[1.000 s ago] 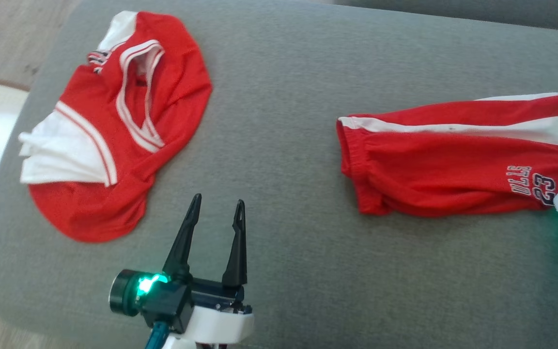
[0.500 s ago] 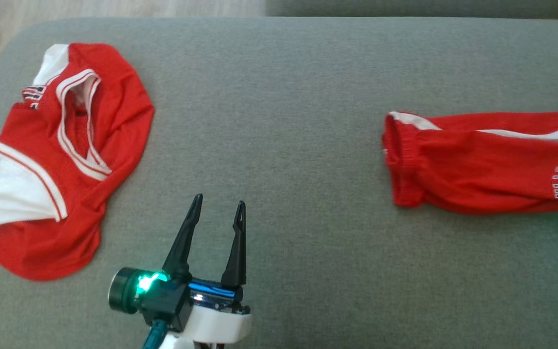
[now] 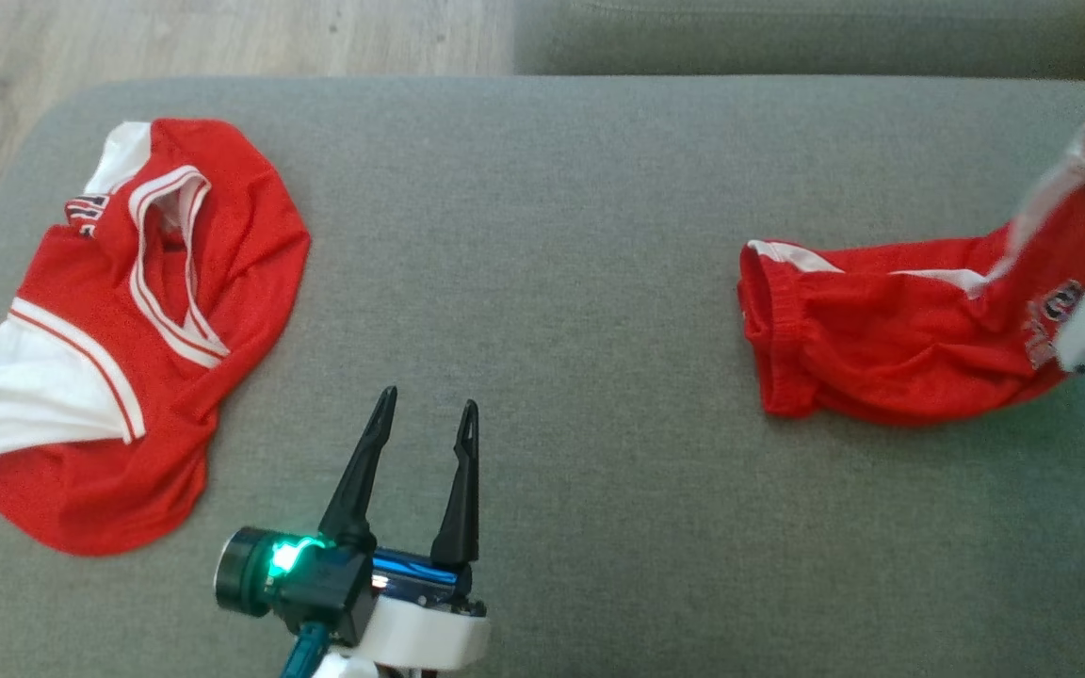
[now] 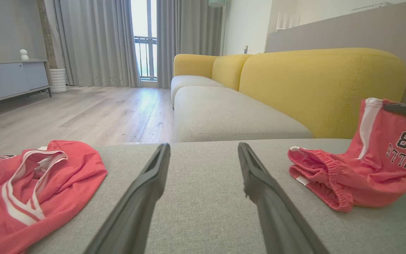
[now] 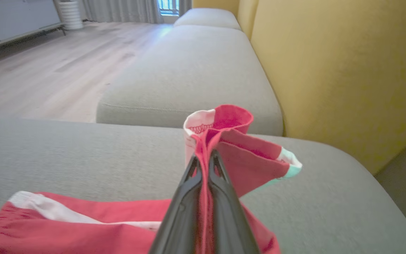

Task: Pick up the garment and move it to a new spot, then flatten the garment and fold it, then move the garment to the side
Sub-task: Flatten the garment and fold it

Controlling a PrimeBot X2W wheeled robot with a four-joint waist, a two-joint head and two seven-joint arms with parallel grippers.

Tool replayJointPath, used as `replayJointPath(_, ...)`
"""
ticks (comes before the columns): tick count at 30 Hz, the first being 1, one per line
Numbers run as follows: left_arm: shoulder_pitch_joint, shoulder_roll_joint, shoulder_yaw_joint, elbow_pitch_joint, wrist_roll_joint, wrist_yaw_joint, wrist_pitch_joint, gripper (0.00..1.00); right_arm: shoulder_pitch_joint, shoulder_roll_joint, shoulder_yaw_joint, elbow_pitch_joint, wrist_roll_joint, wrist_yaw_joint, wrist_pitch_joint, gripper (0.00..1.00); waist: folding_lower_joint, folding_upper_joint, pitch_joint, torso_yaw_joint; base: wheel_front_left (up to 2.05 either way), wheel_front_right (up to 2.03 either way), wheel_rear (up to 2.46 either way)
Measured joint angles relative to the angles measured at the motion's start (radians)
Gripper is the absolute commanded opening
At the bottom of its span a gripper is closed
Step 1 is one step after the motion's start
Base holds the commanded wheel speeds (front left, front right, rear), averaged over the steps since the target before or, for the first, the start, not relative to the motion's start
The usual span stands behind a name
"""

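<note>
We see a grey sofa seat, with wood floor past its far left corner and grey curtains across the room. At the seat's left end a red shirt with white trim lies crumpled. Near the front edge is our left gripper, fingers spread apart and holding nothing. At the right end are the red shorts. Their waistband lies on the seat. Our right gripper has its fingers pinched tight on the lifted leg end. A yellow sofa back stands behind. In the head view the right gripper is blurry and half cut off.
</note>
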Motion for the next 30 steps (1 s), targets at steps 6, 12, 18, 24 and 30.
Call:
replayJointPath(6, 0.009, 0.0, -0.002, 0.0, -0.008, 0.0, 0.0, 1.0, 0.013, 0.053, 0.103, -0.156, -0.005, 0.0, 0.072, 0.0, 0.0, 0.0, -0.029, 0.023, 0.0, 0.0, 0.0)
replayJointPath(12, 0.039, 0.0, -0.007, 0.0, -0.018, 0.0, 0.0, 1.0, 0.089, 0.128, 0.197, -0.247, -0.013, 0.0, 0.143, 0.0, 0.0, 0.0, -0.035, 0.051, 0.0, 0.0, 0.0)
replayJointPath(18, 0.039, 0.0, -0.02, -0.002, -0.028, 0.001, 0.0, 1.0, 0.165, 0.2, 0.265, -0.237, -0.03, 0.0, 0.157, 0.0, 0.0, 0.0, -0.027, 0.068, 0.0, 0.0, 0.0)
replayJointPath(24, 0.038, 0.0, -0.023, -0.006, -0.038, 0.002, 0.0, 1.0, 0.184, 0.245, 0.287, -0.166, -0.03, 0.0, 0.104, 0.24, 0.0, 0.0, -0.02, 0.069, 0.0, 0.0, 0.0)
replayJointPath(30, 0.037, 0.0, -0.022, -0.007, -0.038, 0.002, 0.0, 1.0, 0.186, 0.285, 0.309, -0.16, 0.009, 0.0, -0.006, 1.0, 0.0001, 0.0, -0.023, 0.065, 0.0, 0.0, 0.0)
